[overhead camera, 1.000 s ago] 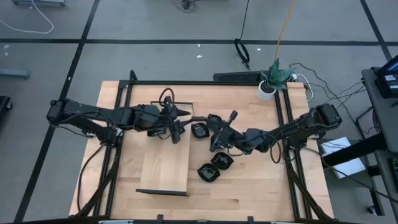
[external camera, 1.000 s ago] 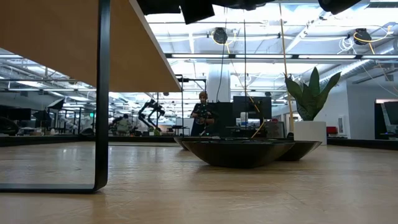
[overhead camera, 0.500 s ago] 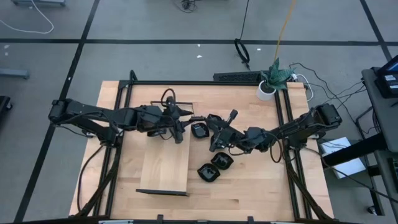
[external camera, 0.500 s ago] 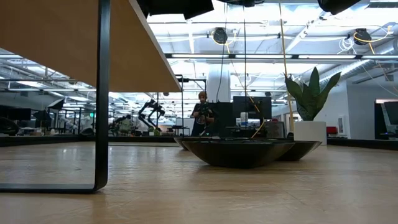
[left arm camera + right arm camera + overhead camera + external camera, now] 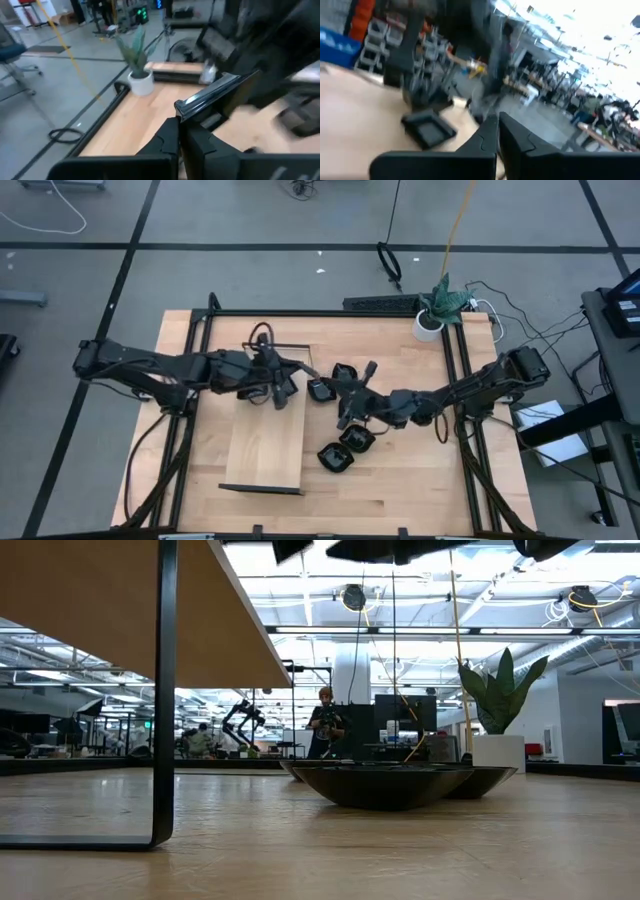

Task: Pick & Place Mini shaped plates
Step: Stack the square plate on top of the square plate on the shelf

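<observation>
While the left end effector point(image 5: 298, 370), now clenched after standing open, sits over the board's point(image 5: 265, 442) far right corner, the right end effector point(image 5: 338, 375) is clenched beside the mini shaped plates point(image 5: 345, 445) at bench centre, suggesting a plate handover.

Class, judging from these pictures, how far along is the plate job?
Done: nothing visible; the wooden board shows no plates. In hand: a black mini plate, in the left claw; left claw and right claw are shut above the table. Left: the black mini plates beside the board.
</observation>
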Motion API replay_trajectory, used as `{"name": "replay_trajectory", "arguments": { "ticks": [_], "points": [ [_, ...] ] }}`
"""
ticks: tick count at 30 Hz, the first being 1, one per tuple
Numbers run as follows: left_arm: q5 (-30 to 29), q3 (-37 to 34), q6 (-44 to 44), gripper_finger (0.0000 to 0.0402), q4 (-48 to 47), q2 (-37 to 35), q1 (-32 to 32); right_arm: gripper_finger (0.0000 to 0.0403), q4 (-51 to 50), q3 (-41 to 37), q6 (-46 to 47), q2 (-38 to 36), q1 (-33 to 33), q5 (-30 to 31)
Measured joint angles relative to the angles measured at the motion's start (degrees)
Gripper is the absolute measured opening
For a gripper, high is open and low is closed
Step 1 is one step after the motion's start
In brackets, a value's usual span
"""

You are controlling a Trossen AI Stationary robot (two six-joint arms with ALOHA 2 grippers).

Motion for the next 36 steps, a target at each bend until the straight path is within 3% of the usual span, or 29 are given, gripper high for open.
{"name": "replay_trajectory", "arguments": {
  "ticks": [4, 11, 16, 18, 20, 29, 36],
  "points": [
    [0.30, 4.72, -3.88, 0.0005, -13.64, -2.58, 0.24, 0.0033, -4.90, -0.04, 4.07, 0.00, 0.27, -0.09],
    [3.63, 21.04, -9.31, 0.0004, -38.99, -0.17, 5.22, 0.0081, -6.88, -0.09, 5.41, 0.02, 0.19, -0.30],
    [21.59, 27.68, -7.85, 0.0003, -51.99, 5.45, 9.51, 0.0101, -6.93, -0.09, 6.93, 0.02, 0.19, -0.44],
    [24.33, 28.13, -7.02, 0.0004, -55.63, 7.56, 10.52, 0.0106, -7.37, -0.07, 7.12, 0.02, 0.19, -0.44],
    [23.32, 27.83, -7.43, 0.0004, -60.40, 9.77, 11.38, 0.0110, -7.66, -0.07, 7.22, 0.02, 0.19, -0.45],
    [22.65, 27.80, -6.91, 0.0004, -62.23, 16.53, 13.38, 0.0111, -9.34, -0.07, 8.19, 0.02, 0.19, -0.46],
    [24.18, 27.82, -6.63, 0.0018, -62.26, 17.26, 14.11, 0.0110, -9.52, -0.07, 8.17, 0.02, 0.19, -0.48]
  ]
}}
